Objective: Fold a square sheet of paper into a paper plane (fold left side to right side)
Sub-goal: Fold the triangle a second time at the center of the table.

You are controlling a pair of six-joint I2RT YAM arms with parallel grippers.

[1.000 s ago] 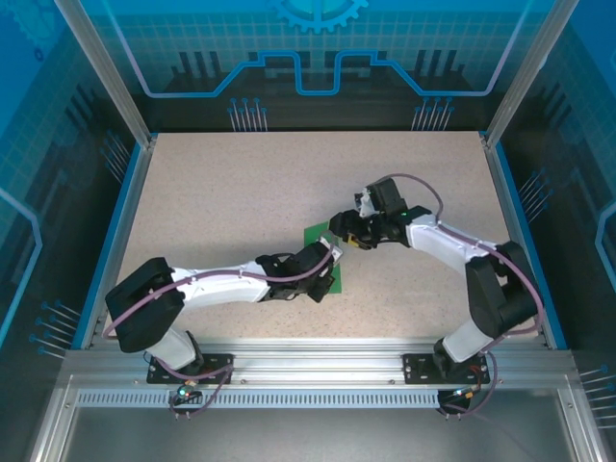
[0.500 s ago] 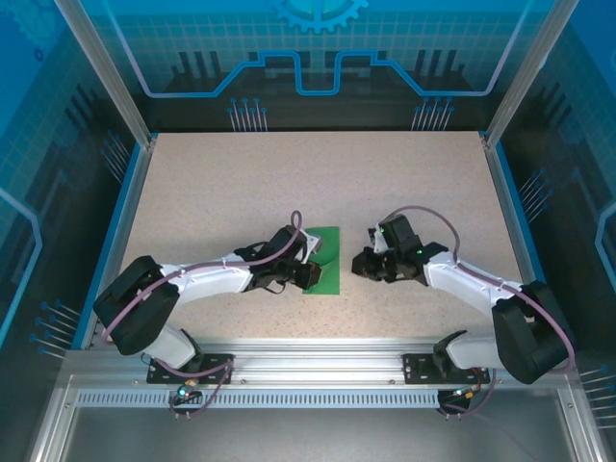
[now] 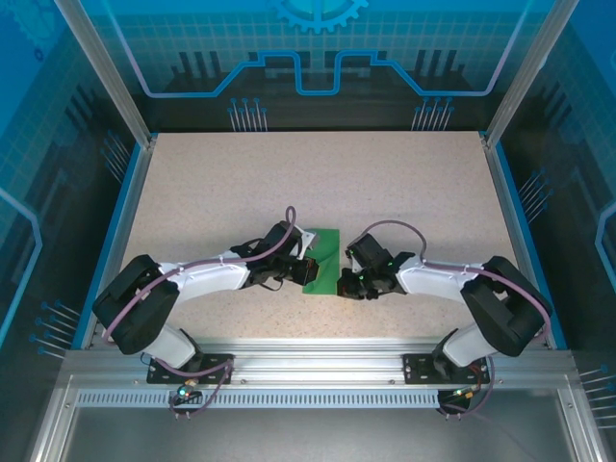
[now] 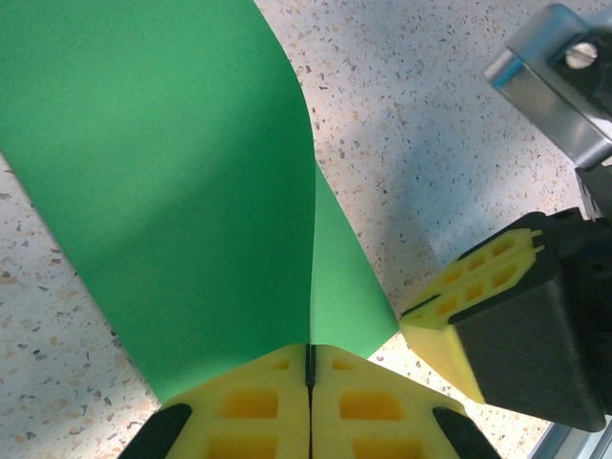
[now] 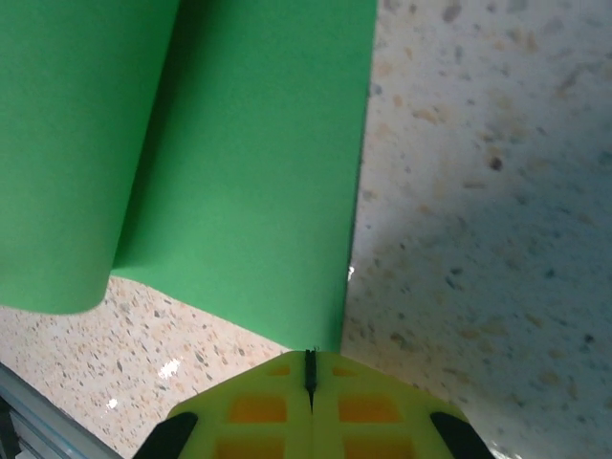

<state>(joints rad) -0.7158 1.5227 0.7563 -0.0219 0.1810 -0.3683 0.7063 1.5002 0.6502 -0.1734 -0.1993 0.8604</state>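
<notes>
So the right pincer [image 5: 310, 368] had snapped together and swung back in, tips pressing the near right corner of the square sheet of paper [image 3: 327, 252], mid tabletop [image 3: 241, 183]. The left pincer [image 4: 310, 368] stayed clamped on the folded-over flap. Looked like creasing was next.

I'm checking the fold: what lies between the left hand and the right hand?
The square sheet of paper, partly curled over, lies between the left hand and the right hand; the top view shows it.
</notes>
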